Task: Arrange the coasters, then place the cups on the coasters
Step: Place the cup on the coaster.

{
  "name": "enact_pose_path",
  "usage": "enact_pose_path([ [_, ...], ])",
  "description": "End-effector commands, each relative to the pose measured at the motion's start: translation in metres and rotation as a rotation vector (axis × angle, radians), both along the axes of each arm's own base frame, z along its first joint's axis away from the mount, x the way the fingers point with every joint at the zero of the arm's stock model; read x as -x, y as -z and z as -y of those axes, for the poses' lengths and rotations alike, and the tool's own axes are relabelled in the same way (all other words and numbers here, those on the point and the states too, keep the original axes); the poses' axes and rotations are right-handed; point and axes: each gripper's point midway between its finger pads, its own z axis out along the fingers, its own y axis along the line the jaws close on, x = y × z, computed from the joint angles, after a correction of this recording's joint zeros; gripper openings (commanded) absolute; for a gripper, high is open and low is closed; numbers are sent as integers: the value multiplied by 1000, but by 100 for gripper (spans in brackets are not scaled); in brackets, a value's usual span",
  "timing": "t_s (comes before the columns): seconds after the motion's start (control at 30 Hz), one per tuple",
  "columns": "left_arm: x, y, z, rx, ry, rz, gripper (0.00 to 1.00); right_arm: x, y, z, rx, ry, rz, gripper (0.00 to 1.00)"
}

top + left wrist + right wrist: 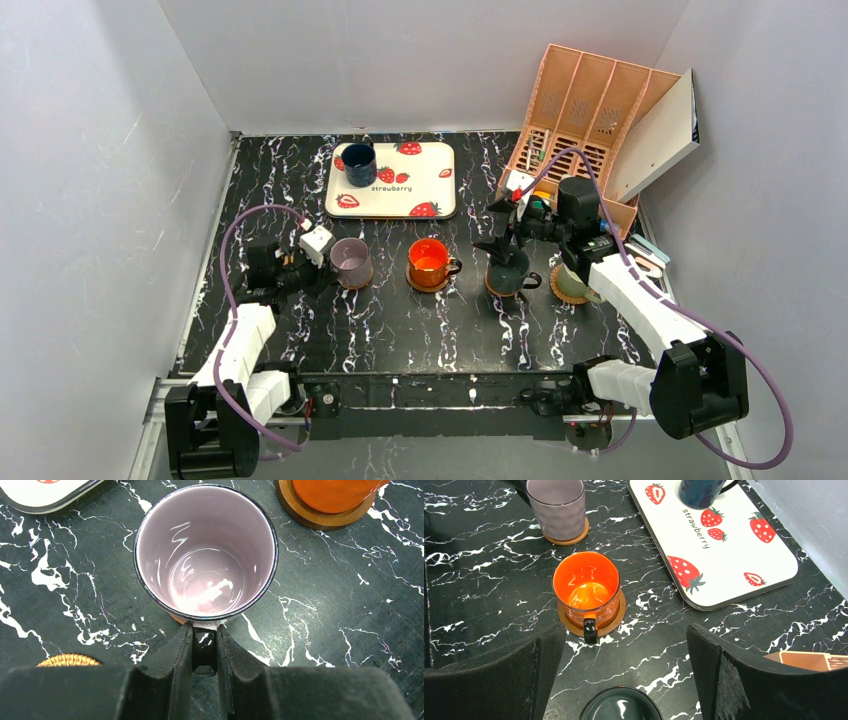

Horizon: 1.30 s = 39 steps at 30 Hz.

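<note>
Left jaws are clenched on the handle [204, 650] of the mauve cup [205, 550], which sits just ahead of them on a smooth terracotta coaster [569, 539]. It's glossy glazed ceramic: stiff, slippery, likely to chip, so that narrow handle looks the surest hold. Right jaws are spread wide, empty, above the dark green cup [620, 705].

Bare table [400, 340] spans the lower middle of the top view, unblocked. Open gaps separate the mauve cup [351, 262], orange cup [430, 263] and dark cup [508, 275]. The tray [385, 203] blocks upper centre, and the rack [590, 110] blocks upper right.
</note>
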Motion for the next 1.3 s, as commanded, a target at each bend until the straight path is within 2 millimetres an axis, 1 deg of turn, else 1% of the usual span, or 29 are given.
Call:
enact_pose_path([
  [0.0, -5, -13, 4, 12, 34, 71, 0, 4, -8, 1, -11, -19, 39, 99],
  [0.23, -3, -12, 4, 8, 30, 75, 0, 4, -8, 1, -11, -17, 39, 99],
  [0.3, -7, -16, 3, 5, 32, 101, 0, 4, -8, 0, -11, -18, 39, 99],
  [0.43, -8, -15, 3, 5, 32, 100, 0, 4, -8, 1, -10, -16, 38, 99],
  [0.73, -6, -16, 4, 0, 43, 119, 0, 4, -7, 1, -11, -19, 37, 99],
  [0.93, -6, -12, 4, -3, 49, 106, 0, 4, -7, 1, -10, -19, 35, 99],
  [1.27, -5, -12, 4, -3, 52, 102, 19, 4, -7, 1, -10, -18, 35, 99],
])
